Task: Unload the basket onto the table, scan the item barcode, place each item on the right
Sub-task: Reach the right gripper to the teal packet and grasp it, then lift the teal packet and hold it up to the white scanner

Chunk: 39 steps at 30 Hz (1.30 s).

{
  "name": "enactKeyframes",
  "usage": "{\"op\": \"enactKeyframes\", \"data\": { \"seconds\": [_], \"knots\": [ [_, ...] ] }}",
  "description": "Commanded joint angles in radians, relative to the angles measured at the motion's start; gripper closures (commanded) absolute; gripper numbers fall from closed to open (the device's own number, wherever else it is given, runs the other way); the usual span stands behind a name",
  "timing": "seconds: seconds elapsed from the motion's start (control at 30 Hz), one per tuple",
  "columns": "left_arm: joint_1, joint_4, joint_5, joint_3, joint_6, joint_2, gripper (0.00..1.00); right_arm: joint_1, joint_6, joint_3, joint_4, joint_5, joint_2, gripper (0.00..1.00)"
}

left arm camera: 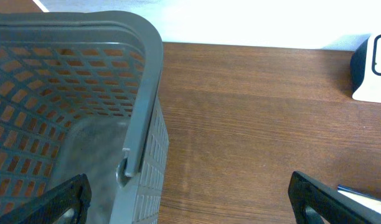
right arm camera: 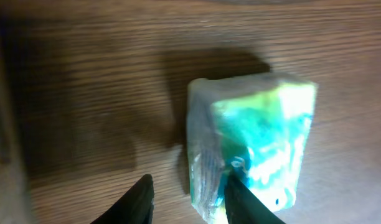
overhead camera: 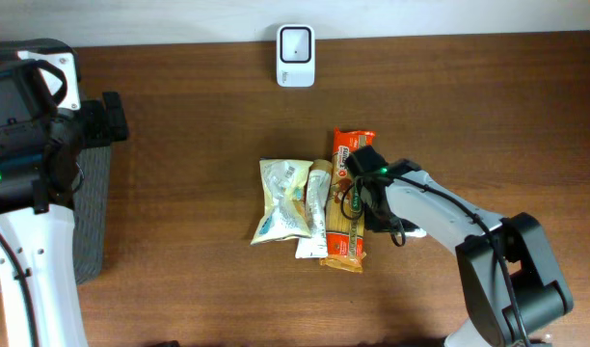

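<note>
Right pincer [right arm camera: 189, 182] astride packet [right arm camera: 259, 130] edge

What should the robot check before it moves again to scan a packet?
1. Scanner has nothing in front: ok.
2. Right fingers are over the green packet: ok.
3. A packet is gripped: cannot tell, the green packet looks blurry.
4. Barcode is showing on a packet: cannot tell.
5. Left fingers are open, by the basket, away from the packets: ok.
</note>
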Motion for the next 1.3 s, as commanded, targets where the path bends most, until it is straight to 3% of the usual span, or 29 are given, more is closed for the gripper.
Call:
{"op": "enactKeyframes", "data": {
  "seconds": [0.0, 0.13, 0.2, 0.37, 0.5, 0.53, 0.57, 0.67, 0.8, 0.87, 0.93, 1.03, 1.13, 1.17, 1.2, 1.27],
  "knots": [
    [0.002, 0.002, -0.006, 0.009, 0.013, -0.002, 0.01, 0.009, 0.039, 0.006, -0.025, 0.137, 0.006, 0.62],
    [0.002, 0.002, -0.006, 0.009, 0.013, -0.002, 0.01, 0.074, -0.031, 0.067, -0.109, 0.238, -0.026, 0.55],
    [0.002, 0.002, -0.006, 0.009, 0.013, -0.002, 0.01, 0.079, -0.138, 0.045, -0.080, 0.242, -0.008, 0.56],
    [0.002, 0.002, -0.006, 0.009, 0.013, -0.002, 0.01, 0.058, -0.202, -0.076, 0.051, 0.306, -0.008, 0.60],
    [0.002, 0.002, -0.006, 0.009, 0.013, -0.002, 0.01, 0.058, -0.227, -0.164, 0.168, 0.306, -0.008, 0.76],
    [0.002, 0.002, -0.006, 0.009, 0.013, -0.002, 0.01, 0.058, -0.227, -0.164, 0.170, 0.306, -0.008, 0.89],
    [0.002, 0.002, -0.006, 0.009, 0.013, -0.002, 0.01, 0.058, -0.227, -0.164, 0.170, 0.306, -0.008, 0.96],
    [0.002, 0.002, -0.006, 0.009, 0.013, -0.002, 0.01, 0.058, -0.226, -0.150, 0.167, 0.278, -0.009, 0.96],
    [0.002, 0.002, -0.006, 0.009, 0.013, -0.002, 0.01, 0.058, -0.227, 0.057, 0.011, -0.003, -0.088, 0.96],
    [0.002, 0.002, -0.006, 0.009, 0.013, -0.002, 0.01, -0.006, -0.228, 0.114, -0.005, -0.323, -0.175, 0.96],
    [0.002, 0.002, -0.006, 0.009, 0.013, -0.002, 0.01, -0.159, -0.352, 0.050, 0.071, -0.739, -0.176, 0.96],
    [0.002, 0.002, -0.006, 0.009, 0.013, -0.002, 0.01, -0.344, -0.418, -0.100, 0.206, -0.948, -0.138, 0.96],
    [0.002, 0.002, -0.006, 0.009, 0.013, -0.002, 0.01, -0.478, -0.463, -0.164, 0.265, -0.933, -0.082, 0.96],
    [0.002, 0.002, -0.006, 0.009, 0.013, -0.002, 0.01, -0.528, -0.460, -0.164, 0.262, -0.864, -0.082, 0.72],
    [0.002, 0.002, -0.006, 0.009, 0.013, -0.002, 0.01, -0.568, -0.460, -0.164, 0.262, -0.836, -0.082, 0.54],
    [0.002, 0.002, -0.006, 0.009, 0.013, -0.002, 0.01, -0.632, -0.461, -0.163, 0.245, -0.787, -0.082, 0.40]
  ]
}}
